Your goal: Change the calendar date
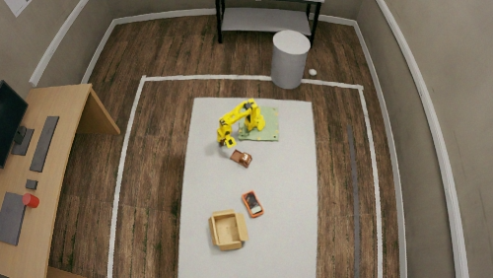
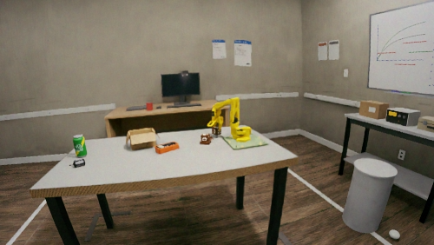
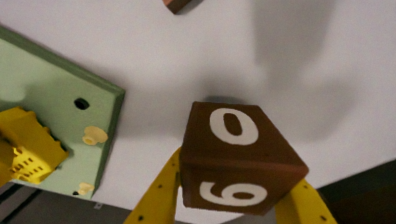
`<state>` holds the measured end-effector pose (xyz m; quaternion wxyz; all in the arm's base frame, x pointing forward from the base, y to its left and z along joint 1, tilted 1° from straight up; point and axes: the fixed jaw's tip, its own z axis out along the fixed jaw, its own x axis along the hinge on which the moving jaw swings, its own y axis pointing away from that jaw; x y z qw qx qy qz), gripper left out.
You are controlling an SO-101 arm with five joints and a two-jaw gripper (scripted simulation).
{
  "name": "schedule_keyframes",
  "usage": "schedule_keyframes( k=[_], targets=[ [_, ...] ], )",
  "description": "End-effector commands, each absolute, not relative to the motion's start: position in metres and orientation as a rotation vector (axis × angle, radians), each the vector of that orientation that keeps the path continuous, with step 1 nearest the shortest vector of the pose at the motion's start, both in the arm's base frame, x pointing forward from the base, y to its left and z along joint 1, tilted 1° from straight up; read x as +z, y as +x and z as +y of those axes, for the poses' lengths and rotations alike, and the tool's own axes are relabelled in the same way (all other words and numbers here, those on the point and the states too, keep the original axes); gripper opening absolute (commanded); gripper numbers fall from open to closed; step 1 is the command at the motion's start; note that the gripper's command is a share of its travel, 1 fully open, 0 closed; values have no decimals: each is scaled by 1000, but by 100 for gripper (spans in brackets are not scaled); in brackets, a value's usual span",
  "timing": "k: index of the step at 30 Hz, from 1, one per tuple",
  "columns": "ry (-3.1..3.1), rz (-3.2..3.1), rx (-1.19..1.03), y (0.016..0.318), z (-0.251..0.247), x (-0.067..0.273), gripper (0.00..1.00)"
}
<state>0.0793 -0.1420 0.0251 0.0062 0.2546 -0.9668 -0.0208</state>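
Note:
My gripper (image 3: 241,182) (image 2: 215,129) is shut on a brown cube (image 3: 232,150) (image 2: 216,131), one jaw on each side. In the wrist view the cube shows a white 0 on its upper face and a white 6 or 9, lying on its side, on the face below. It is held above the table, beside the calendar. The brown calendar tray (image 1: 237,155) stands on the table with another brown cube (image 1: 245,158) at its right end; that cube's digit is too small to read. Only a corner of the calendar (image 3: 178,5) shows at the top of the wrist view. The month's name is not readable.
The green base plate (image 1: 269,133) (image 3: 60,85) lies behind the calendar, with the arm's base on it. An orange-cased device (image 1: 252,204) (image 2: 167,148) and an open cardboard box (image 1: 212,234) (image 2: 143,140) stand farther down the table. A green can (image 2: 80,146) stands at its far end.

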Motion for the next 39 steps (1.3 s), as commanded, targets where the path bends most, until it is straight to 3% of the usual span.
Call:
schedule_keyframes(
  k=[1,21,39],
  targets=[
    [801,-3031,-37,80,-144,38,0],
    [832,-3023,-36,81,-140,57,0],
    [1495,-2754,-24,140,-91,58,0]
  ],
)
